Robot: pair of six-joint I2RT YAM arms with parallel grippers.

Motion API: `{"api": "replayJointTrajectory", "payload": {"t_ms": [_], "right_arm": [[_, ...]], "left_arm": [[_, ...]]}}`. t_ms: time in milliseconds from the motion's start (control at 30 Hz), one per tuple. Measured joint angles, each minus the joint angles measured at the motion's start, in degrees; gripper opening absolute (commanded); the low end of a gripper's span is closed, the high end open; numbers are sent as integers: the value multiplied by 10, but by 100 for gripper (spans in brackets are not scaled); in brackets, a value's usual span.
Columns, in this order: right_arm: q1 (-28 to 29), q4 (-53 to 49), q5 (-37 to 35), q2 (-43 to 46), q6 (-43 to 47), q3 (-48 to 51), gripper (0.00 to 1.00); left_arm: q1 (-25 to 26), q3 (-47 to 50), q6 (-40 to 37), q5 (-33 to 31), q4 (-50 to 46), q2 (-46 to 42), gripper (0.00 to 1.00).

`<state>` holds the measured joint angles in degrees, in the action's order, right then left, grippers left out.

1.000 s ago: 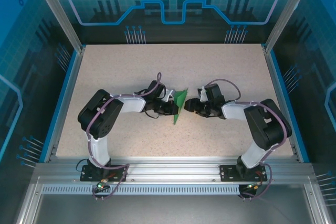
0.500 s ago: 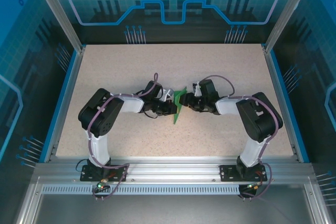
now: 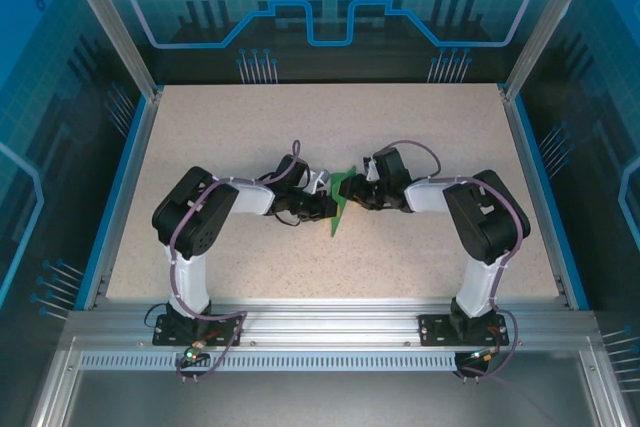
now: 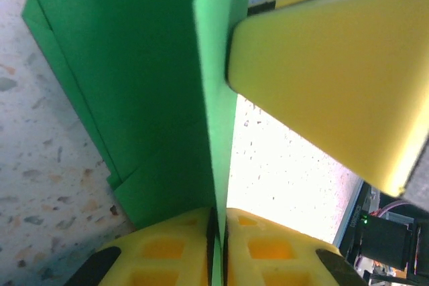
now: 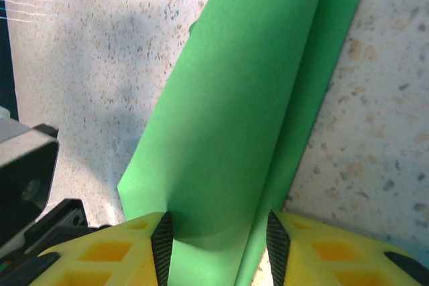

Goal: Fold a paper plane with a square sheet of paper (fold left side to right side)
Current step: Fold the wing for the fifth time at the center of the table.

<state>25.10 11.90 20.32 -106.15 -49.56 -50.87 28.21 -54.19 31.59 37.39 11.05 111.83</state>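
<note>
Near the middle of the speckled surface (image 3: 250, 127), the green paper (image 3: 342, 203) sits between the two arms. It is folded into a long, thin shape. One part lies flat and another part stands up like a little wall.

From above, the left tool (image 3: 328, 207) is right at the paper's left side. The camera on the left wrist shows its two yellow fingers (image 4: 167, 252) pressed tight together. The thin edge of the standing paper (image 4: 147, 85) is squeezed between them, so the left tool is holding the paper.

The right tool (image 3: 353, 194) is at the paper's right side, near the far end. Its own camera shows its yellow fingers (image 5: 120, 252) part way apart. A curved flap of the green paper (image 5: 241, 118) runs down between them. I cannot tell if they are pinching the flap or are just around it. In the left wrist view, one fat yellow finger (image 4: 322, 78) of the right tool touches the paper's edge.

A second ago the right tool was a little farther to the right, close beside the paper. Now it has come in and reached the paper, and its arm is stretched out more. The left tool and the paper are almost where they were.
</note>
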Motion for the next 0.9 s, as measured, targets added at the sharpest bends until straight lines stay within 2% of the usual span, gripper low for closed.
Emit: {"api": "replayJointTrajectory", "payload": {"t_ms": [333, 600, 700, 900], "right_arm": [[0, -36, -8, -8, -6, -20, 41], [0, -40, -8, -9, -6, -22, 41], [0, -40, -8, -10, -6, -23, 40], [0, -42, -8, -10, -6, -23, 40]], "left_arm": [[-3, 2, 4, 7, 9, 0, 29], [-17, 33, 23, 19, 31, -27, 46], [-34, 49, 29, 19, 28, -44, 49], [-66, 44, 42, 19, 26, -48, 49]]}}
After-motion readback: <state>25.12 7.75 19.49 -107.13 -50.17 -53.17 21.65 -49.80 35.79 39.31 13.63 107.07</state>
